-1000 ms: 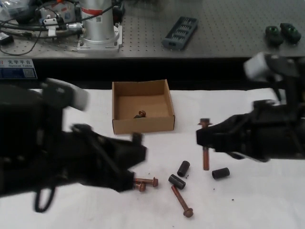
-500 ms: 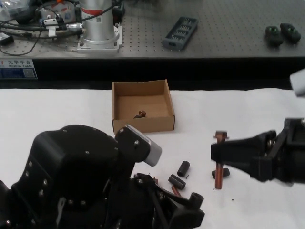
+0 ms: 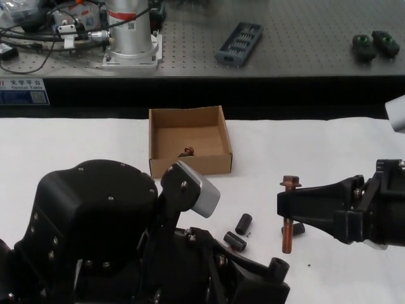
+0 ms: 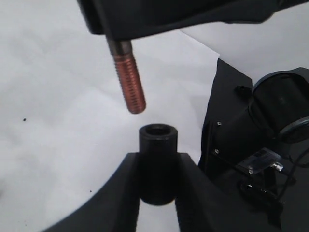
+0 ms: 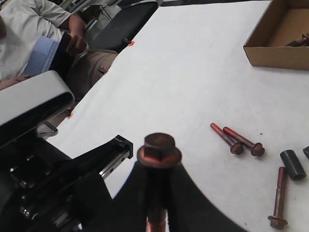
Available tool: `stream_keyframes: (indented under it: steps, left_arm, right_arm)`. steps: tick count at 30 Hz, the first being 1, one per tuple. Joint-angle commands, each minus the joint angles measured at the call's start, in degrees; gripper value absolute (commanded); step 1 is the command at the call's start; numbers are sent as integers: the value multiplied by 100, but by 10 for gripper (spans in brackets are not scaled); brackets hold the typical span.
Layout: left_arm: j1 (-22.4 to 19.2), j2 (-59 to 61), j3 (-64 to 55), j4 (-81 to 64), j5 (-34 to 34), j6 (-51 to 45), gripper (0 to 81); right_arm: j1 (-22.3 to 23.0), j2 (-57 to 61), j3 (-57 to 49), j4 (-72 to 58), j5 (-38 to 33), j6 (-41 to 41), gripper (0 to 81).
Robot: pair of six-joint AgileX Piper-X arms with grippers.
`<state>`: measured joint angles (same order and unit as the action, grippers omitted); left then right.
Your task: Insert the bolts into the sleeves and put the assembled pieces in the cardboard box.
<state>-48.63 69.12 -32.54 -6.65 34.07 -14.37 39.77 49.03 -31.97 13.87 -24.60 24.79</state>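
My left gripper (image 4: 157, 162) is shut on a black sleeve (image 4: 157, 164), held upright with its bore facing up; in the high view the sleeve (image 3: 277, 266) stands at the front middle. My right gripper (image 3: 286, 208) is shut on a copper bolt (image 3: 288, 218) that hangs head up. Its threaded tip (image 4: 130, 84) sits just above the sleeve's mouth and a little to one side, not touching. The bolt's hex head (image 5: 159, 150) shows between the right fingers. The cardboard box (image 3: 190, 166) holds one piece (image 3: 186, 152).
Loose black sleeves (image 3: 243, 223) (image 3: 234, 240) (image 3: 297, 229) lie on the white cloth between the arms. Spare bolts (image 5: 229, 140) (image 5: 244, 141) (image 5: 277, 198) and a sleeve (image 5: 293, 164) lie near the box (image 5: 282, 53). The left arm's bulk covers the front left.
The left arm swung from the left to the front middle and now holds a sleeve up. The right gripper carried its bolt a little rightward.
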Motion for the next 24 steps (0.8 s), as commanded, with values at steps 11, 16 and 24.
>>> stream_keyframes:
  steps: [11, 16, 24]
  left_arm:
    - [-23, -11, -34, -117, 224, -26, 4]
    - [-23, -11, -34, -117, 198, -26, 4]
    - [-23, -11, -34, -117, -38, -247, 4]
  right_arm:
    - [-26, -38, -24, -136, -108, 130, 43]
    - [-26, -38, -24, -136, -146, 141, 43]
    - [-26, -38, -24, -136, -232, 221, 43]
